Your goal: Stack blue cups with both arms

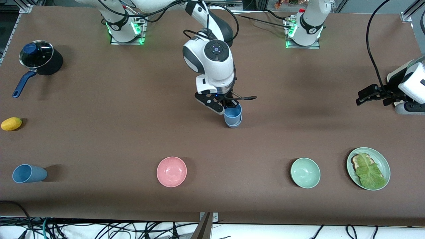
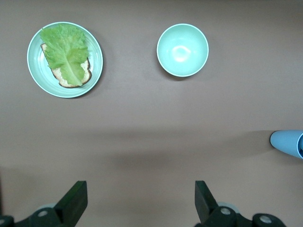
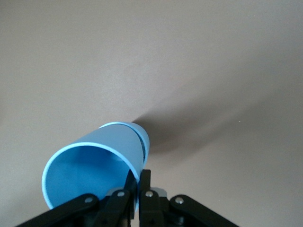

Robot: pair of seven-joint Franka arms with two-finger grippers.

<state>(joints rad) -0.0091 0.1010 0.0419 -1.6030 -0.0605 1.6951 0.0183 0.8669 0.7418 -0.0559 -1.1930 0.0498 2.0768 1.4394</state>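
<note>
Bare table (image 1: pixel 132 109) round stacked cups (image 1: pixel 233 117)

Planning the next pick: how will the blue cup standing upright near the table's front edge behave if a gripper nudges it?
The upright cup rests on its base, so it would probably slide or tip over. It looks thin-walled and light, so it may skid on the table. It seems rigid, not floppy.

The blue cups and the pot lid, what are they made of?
The blue cups look like matte plastic: even dusty blue, thin rims, no shine. The right gripper pinches the upper one's rim. The pot lid looks like clear glass in a shiny metal rim, with a blue knob, probably plastic.
</note>
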